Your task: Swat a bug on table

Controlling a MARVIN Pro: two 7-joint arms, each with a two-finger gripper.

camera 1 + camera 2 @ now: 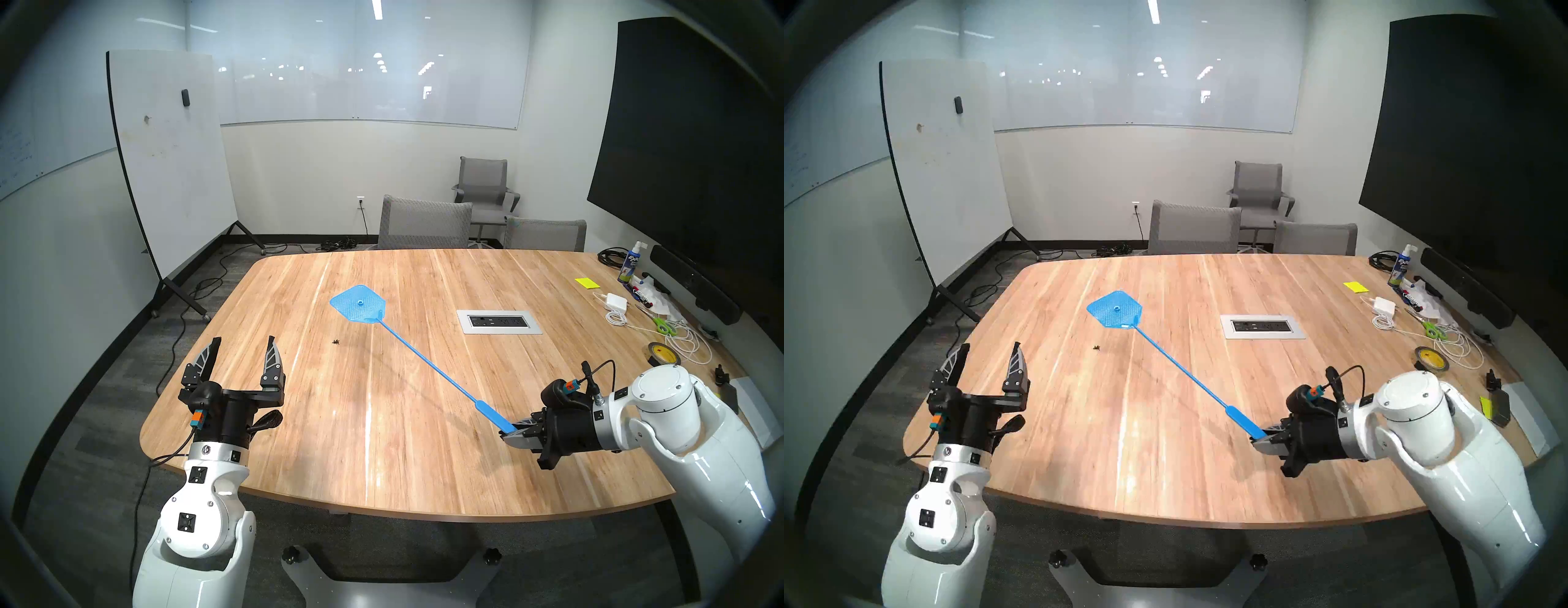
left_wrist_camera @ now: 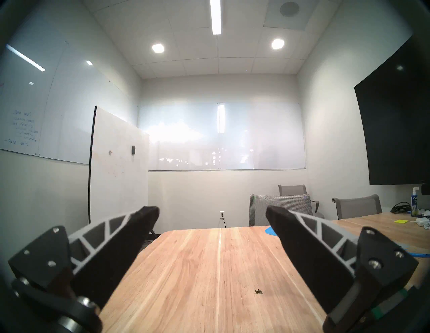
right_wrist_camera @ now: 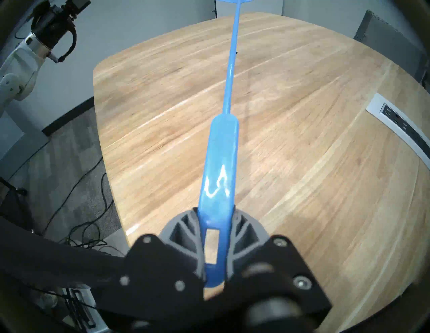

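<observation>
Here, scene: a robot with two white arms faces a light wood-plank table (image 1: 424, 424) in a meeting room.
Right gripper: the right gripper (image 1: 515, 433) sits at the near right of the table, its jaws pressed together on the flat end of a blue fly swatter (image 1: 424, 361).
Swatter: its thin shaft runs from that grip up and to the left across the table; the mesh head (image 1: 358, 305) is at the far end, left of the silver outlet panel (image 1: 499, 321). Whether the head touches the wood cannot be told.
Bug: the bug (image 1: 336, 342) is a tiny dark speck on the bare wood, nearer the robot than the swatter head and slightly to its left, clearly apart from it.
Left gripper: the left gripper (image 1: 244, 350) hangs over the near left edge with its jaws spread wide and holding nothing; the bug (image 2: 258, 291) shows between its fingers, lower right.
Step in hand, judged: lining the head up over the bug.
Doing it well, judged: the head should come nearer and a little left until it covers the speck, then drop flat; the long, thin shaft looks springy, so the grip must stay firm.
Clutter: cables, scissors (image 1: 664, 326) and tape lie at the far right, well apart.
</observation>
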